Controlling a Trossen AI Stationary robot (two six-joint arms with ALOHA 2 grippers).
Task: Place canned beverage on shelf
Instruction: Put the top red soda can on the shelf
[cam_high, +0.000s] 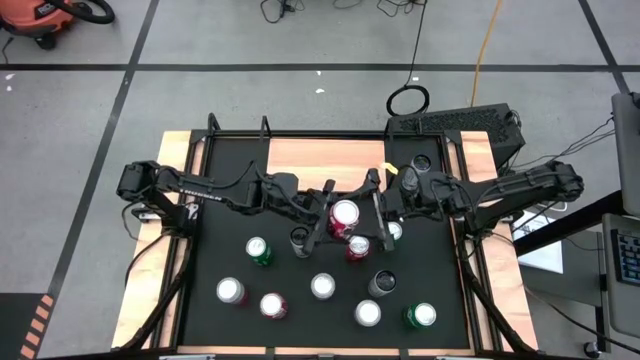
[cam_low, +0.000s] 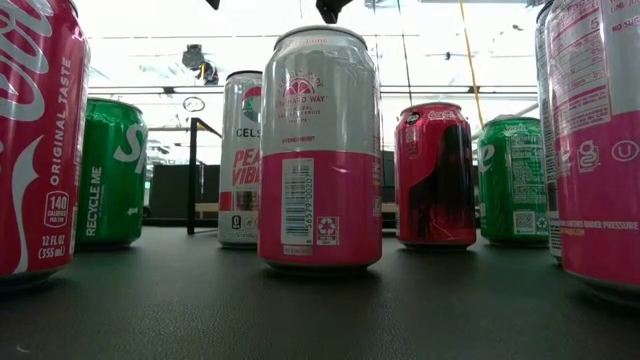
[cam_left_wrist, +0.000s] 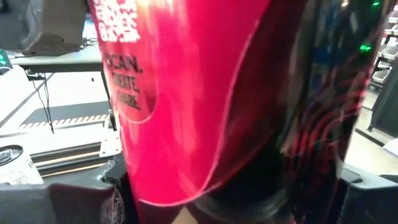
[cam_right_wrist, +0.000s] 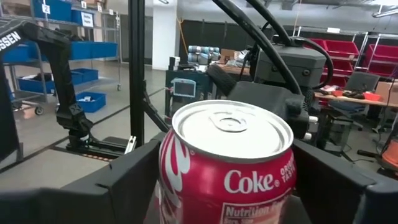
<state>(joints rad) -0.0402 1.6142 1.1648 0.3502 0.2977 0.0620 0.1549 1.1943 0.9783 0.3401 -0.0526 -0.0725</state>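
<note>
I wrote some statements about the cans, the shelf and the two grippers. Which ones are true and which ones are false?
1. No can stands on the shelf. True.
2. The left gripper and the right gripper wait at opposite edges of the table. False: they meet at mid-table, on either side of one can.
3. The can in front of the right wrist camera is green. False: it is a red Coke can.
4. Three green cans stand on the black mat. True.
</note>
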